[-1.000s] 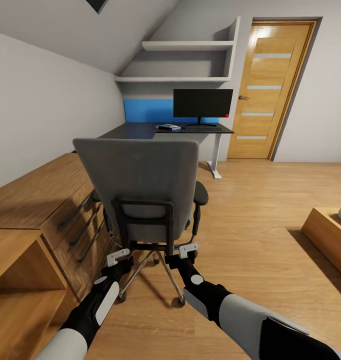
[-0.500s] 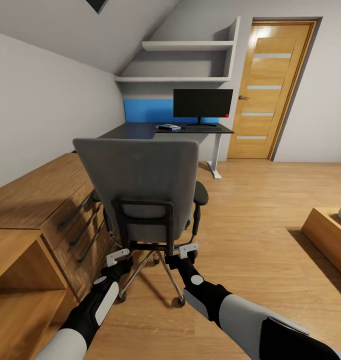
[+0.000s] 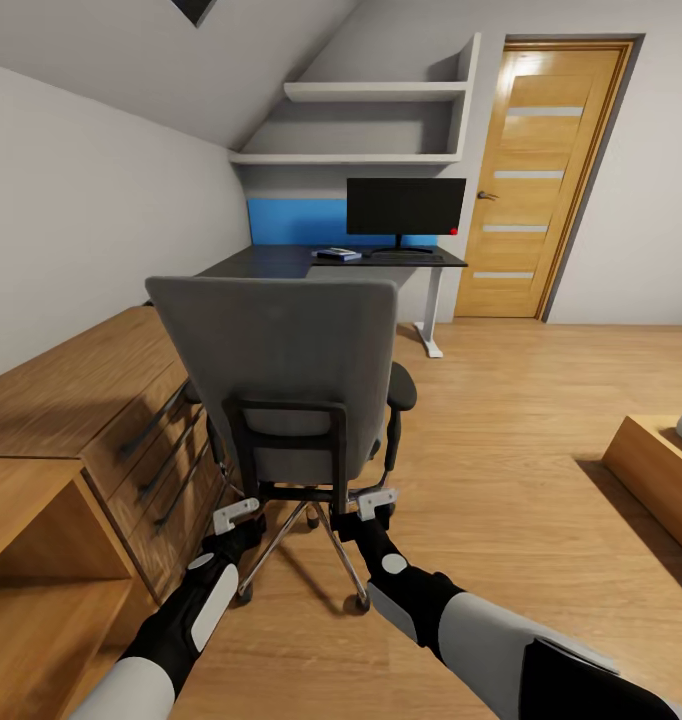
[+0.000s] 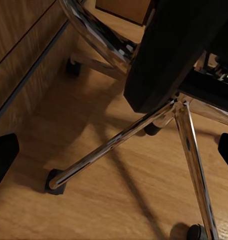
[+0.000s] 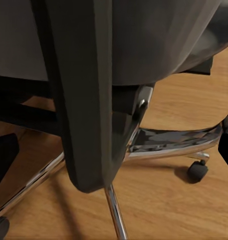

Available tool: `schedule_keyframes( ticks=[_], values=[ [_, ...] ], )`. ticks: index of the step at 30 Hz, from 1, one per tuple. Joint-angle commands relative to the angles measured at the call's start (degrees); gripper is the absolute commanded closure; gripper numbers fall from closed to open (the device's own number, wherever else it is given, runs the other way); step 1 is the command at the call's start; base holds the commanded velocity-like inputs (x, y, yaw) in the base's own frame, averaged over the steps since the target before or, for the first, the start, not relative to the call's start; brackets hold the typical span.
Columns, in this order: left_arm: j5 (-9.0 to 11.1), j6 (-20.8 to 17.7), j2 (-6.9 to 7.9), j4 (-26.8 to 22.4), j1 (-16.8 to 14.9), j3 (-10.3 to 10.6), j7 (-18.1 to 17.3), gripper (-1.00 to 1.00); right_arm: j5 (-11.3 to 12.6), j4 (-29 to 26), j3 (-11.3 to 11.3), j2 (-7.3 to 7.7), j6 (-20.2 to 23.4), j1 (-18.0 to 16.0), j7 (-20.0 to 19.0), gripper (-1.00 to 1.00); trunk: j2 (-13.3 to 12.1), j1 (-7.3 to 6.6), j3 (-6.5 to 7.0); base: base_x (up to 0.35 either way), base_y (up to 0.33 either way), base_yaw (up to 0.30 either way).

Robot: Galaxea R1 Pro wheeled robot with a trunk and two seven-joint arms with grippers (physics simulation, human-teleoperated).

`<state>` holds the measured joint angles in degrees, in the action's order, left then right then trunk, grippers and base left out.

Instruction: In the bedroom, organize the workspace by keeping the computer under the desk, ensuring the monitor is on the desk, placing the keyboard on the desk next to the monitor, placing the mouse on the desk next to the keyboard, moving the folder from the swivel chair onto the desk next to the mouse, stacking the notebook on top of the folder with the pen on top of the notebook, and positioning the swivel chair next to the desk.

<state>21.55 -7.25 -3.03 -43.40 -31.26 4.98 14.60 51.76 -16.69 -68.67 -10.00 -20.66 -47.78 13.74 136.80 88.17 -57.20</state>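
Note:
The grey swivel chair stands with its back to me, just ahead, and its backrest hides the seat. My left gripper is low by the chrome base, open, with nothing between its fingers. My right gripper is open too, just behind the chair's black back support. Far behind is the black desk. On it stand the black monitor and the dark keyboard. A small flat bluish stack with a grey top lies left of the keyboard, too small to tell apart.
A light wooden drawer cabinet runs along the left, close to the chair's wheels. A wooden door is at the back right and a low wooden bed frame at the right edge. Open floor lies to the chair's right.
My right forearm has sunk very slightly. The chair, the left arm and the view are the same.

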Motion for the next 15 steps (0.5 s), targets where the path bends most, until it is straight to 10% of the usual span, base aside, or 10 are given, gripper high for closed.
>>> schedule_keyframes(
  ticks=[1,15],
  values=[
    [0.5,-0.2,0.04,-0.1,0.0,0.2,0.5,-1.00,0.4,0.0,-0.5,0.00,-0.2,0.0,0.3,-1.00,0.0,-0.01,-0.05,0.000,0.000,0.000],
    [0.4,-0.3,-2.12,-0.5,-2.6,0.3,0.6,-1.00,0.3,0.0,-0.5,0.00,-0.2,0.2,0.3,-1.00,0.0,-0.01,-0.05,0.000,0.000,0.000]
  ],
)
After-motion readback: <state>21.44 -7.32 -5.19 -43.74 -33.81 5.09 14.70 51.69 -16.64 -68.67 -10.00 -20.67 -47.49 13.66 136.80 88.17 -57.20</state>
